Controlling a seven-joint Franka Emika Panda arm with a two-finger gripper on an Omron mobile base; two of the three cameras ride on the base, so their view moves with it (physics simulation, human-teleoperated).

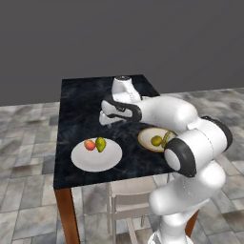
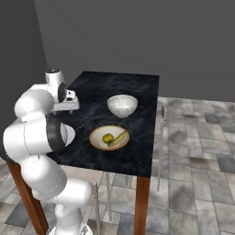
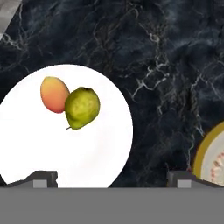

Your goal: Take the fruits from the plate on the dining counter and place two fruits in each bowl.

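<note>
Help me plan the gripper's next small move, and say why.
Probably lower the open gripper toward the pear on the plate: the tan-rimmed bowl already holds two fruits, the white bowl looks empty, and the pear and red-orange fruit remain.

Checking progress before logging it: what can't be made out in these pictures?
- Plate: right base view, mostly behind the arm; its fruits hidden.
- Deep white bowl: left base view, hidden behind the arm.
- Tan-rimmed bowl: hand view, cut by the edge.
- Pincer: fingertips barely show.
</note>
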